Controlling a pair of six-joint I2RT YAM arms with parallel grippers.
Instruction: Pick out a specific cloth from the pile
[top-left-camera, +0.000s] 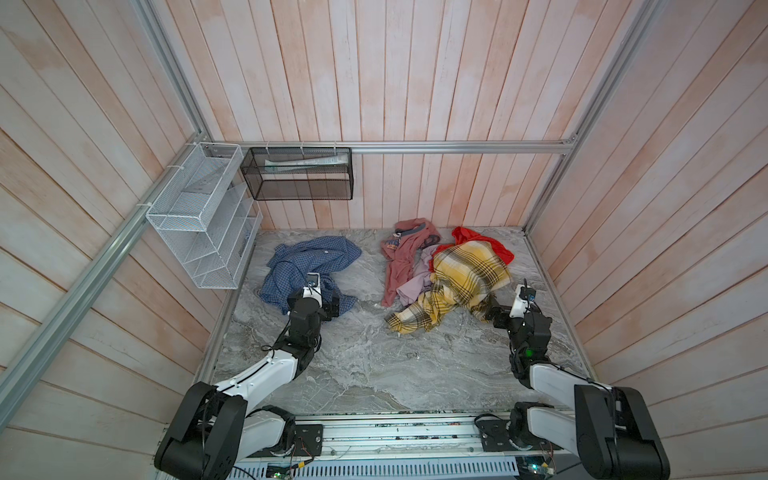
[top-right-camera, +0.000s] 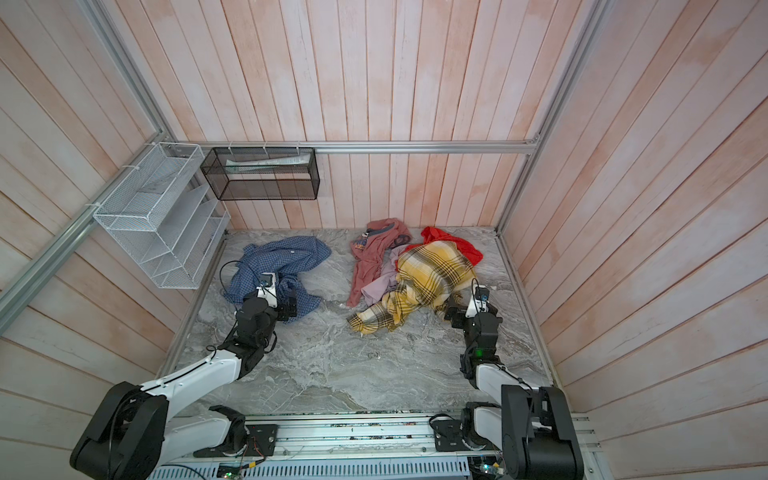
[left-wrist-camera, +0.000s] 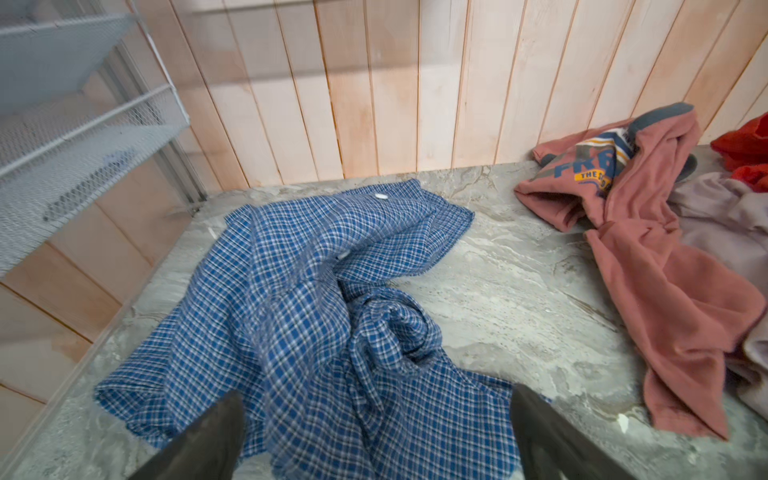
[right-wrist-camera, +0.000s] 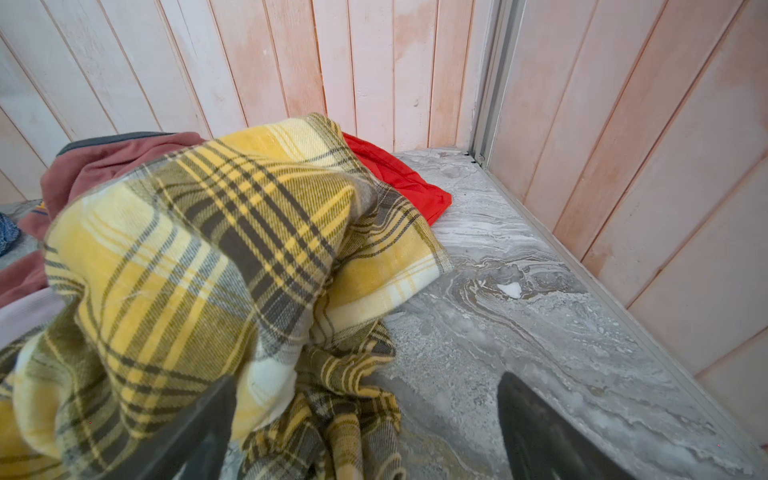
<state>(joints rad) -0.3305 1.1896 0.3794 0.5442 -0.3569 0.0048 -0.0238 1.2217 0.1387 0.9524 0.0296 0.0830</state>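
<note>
The blue check shirt (top-left-camera: 311, 262) lies crumpled on the left of the marble-look tabletop (top-left-camera: 374, 365), near the left wall and well apart from the pile (top-left-camera: 449, 270); bare stone shows between them in both top views. The left gripper (left-wrist-camera: 376, 395) hangs over the shirt's near edge with its jaws spread wide and nothing between them but loose fabric below; whether the fingers touch the cloth I cannot tell.

By my reading the picking-out is nearly finished, as the shirt sits clear of the heap. If it must be carried further, the next move calls for lowering onto a raised fold and closing there, not on the flat hem.

The right gripper (right-wrist-camera: 365, 382) is also wide open and holds nothing; one finger is beside the yellow plaid cloth (right-wrist-camera: 187, 249) and the other is over bare stone. Under and behind the plaid lie the red piece (right-wrist-camera: 399, 178), the dusty-pink garment (left-wrist-camera: 665, 291) and the lilac piece (top-left-camera: 415, 282).

On the walls, the black mesh basket (top-left-camera: 299, 174) holds a pale flat packet; the white wire rack (top-left-camera: 199, 220) hangs beside it, its contents unclear.
</note>
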